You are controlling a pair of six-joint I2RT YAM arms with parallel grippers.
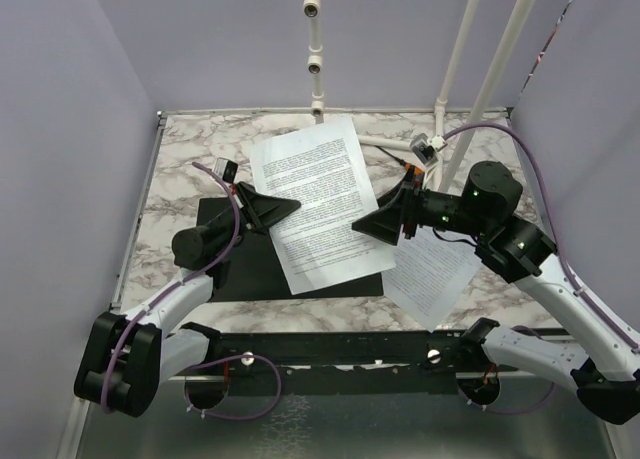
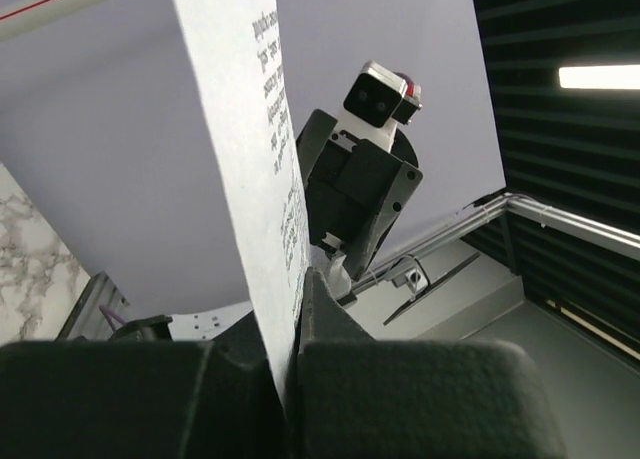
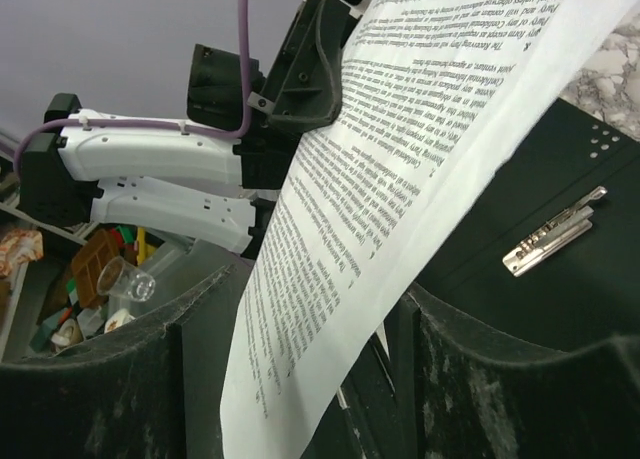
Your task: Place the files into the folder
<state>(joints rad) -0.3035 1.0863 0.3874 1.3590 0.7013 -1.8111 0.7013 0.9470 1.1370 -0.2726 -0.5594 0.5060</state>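
Top external: found one printed sheet (image 1: 320,204) of the files raised off the marble bench (image 1: 200,149), spanning the gap between the two arms above the folder (image 1: 235,269). Noted the folder lying open and flat on the left half of the bench, black inside up, with its right part hidden under the sheet from this angle. Logged the left gripper (image 1: 290,207) at the sheet's left edge and the right gripper (image 1: 362,224) at its right edge. Spotted a second sheet (image 1: 432,271) lying flat on the bench, just right of the folder and partly under the right arm.

Left wrist: saw the left gripper pressed together, pinching the sheet's edge, with the paper rising straight out from between the fingers (image 2: 400,399). Made out the right arm's wrist camera (image 2: 380,99) just beyond the paper.

Right wrist: saw the right gripper spread, fingers (image 3: 100,379) standing well apart, with the sheet passing loosely through the gap. Could not tell whether the paper touched either finger. Recorded the metal clip (image 3: 555,241) on the folder's black inside, below and to the right of the sheet. Glimpsed the left arm (image 3: 160,169) at the sheet's far edge.
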